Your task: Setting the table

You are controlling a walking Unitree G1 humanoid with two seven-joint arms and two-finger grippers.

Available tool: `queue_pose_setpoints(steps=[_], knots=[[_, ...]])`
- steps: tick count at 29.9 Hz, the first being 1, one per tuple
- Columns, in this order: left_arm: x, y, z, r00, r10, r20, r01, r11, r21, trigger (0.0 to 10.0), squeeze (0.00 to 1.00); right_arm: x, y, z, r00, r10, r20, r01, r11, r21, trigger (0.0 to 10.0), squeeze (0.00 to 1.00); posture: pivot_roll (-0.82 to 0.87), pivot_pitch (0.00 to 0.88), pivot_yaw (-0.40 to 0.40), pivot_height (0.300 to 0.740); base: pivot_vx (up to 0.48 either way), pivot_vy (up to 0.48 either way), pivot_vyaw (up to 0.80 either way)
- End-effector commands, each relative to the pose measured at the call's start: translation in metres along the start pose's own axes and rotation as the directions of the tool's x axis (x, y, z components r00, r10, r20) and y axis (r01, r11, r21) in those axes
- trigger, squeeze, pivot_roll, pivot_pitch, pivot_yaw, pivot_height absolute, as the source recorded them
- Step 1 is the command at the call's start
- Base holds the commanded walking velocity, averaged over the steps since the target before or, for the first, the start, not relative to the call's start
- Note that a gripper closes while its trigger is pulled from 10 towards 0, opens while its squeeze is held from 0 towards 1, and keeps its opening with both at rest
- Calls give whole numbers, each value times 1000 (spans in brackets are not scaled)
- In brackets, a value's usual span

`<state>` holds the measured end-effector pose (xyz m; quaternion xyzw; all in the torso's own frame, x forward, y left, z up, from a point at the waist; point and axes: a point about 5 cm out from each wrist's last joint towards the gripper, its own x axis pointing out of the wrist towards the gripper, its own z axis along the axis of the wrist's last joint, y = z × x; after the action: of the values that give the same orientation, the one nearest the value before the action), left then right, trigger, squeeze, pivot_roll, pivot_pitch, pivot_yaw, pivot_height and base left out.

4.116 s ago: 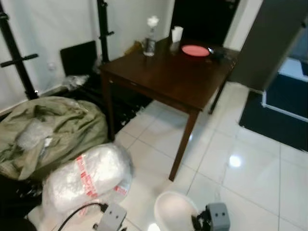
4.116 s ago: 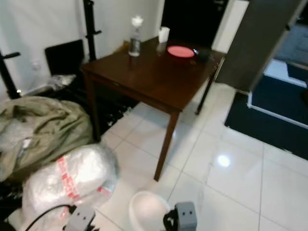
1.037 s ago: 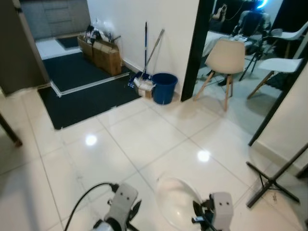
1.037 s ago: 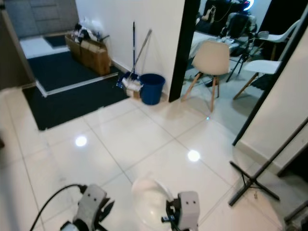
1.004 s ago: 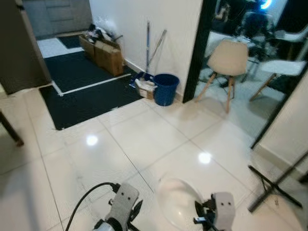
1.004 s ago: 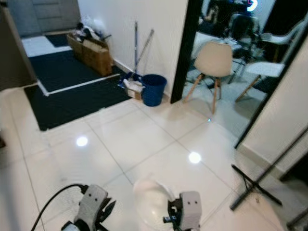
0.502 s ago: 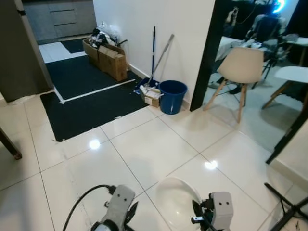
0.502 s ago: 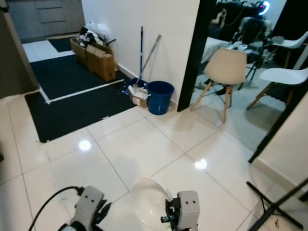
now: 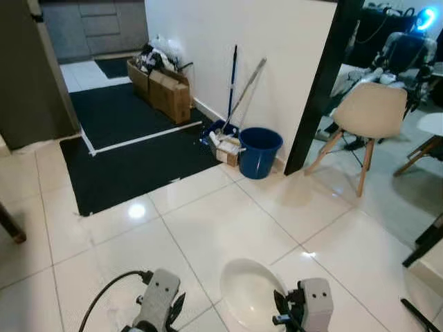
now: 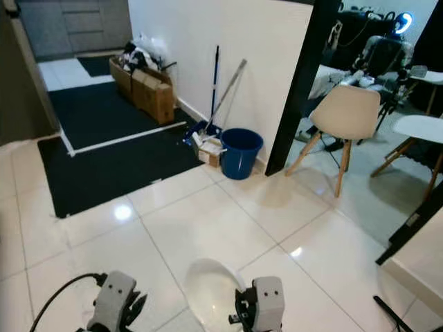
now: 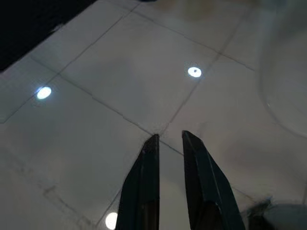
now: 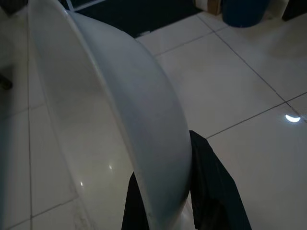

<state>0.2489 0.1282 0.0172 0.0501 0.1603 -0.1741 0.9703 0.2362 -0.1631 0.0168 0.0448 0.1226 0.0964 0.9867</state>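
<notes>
White tiled floor (image 9: 221,221) with black mat (image 9: 131,149), blue bucket (image 9: 259,151) by the wall, beige chair (image 9: 370,114) beyond, right gripper (image 12: 184,201) fingers pinching white bowl (image 9: 250,294) rim low in front, left gripper (image 11: 168,148) fingers narrow, holding nothing

- Legible text, labels, brands, numbers, signs: none could be read in any view.
- Cardboard boxes (image 9: 165,93) by the wall: faces too small and blurred for any print to be made out.
- Blue bucket (image 9: 259,151): no marking was discernible.
</notes>
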Motion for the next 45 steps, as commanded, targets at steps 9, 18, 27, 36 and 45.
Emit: queue_pose_setpoints(steps=[9, 18, 27, 36, 45], knots=[[-5, 4, -9, 999, 25, -33, -26, 1000, -17, 10000, 0, -4, 2, -3, 997, 70, -23, -71, 997, -31, 10000, 0, 14, 70, 31, 740, 480, 0, 0], [-3, 4, -7, 999, 22, -30, -23, 1000, -13, 10000, 0, -3, 2, 1, 996, 92, -17, -93, 995, -45, 10000, 0, 13, 73, 40, 740, 480, 0, 0], [-3, 5, -5, 999, 18, -28, -19, 1000, -8, 10000, 0, -2, -3, 2, 999, 51, -7, -51, 998, -38, 10000, 0, 16, 77, 46, 740, 480, 0, 0], [-4, 6, -5, 999, 18, -29, -18, 1000, -6, 10000, 0, -1, 0, 3, 999, 49, 3, -49, 998, -27, 10000, 0, 20, 80, 49, 740, 480, 0, 0], [-4, 6, -5, 999, 16, -32, -16, 1000, -3, 10000, 0, -1, 3, 2, 998, 56, 5, -56, 998, -23, 10000, 0, 21, 83, 51, 740, 480, 0, 0]])
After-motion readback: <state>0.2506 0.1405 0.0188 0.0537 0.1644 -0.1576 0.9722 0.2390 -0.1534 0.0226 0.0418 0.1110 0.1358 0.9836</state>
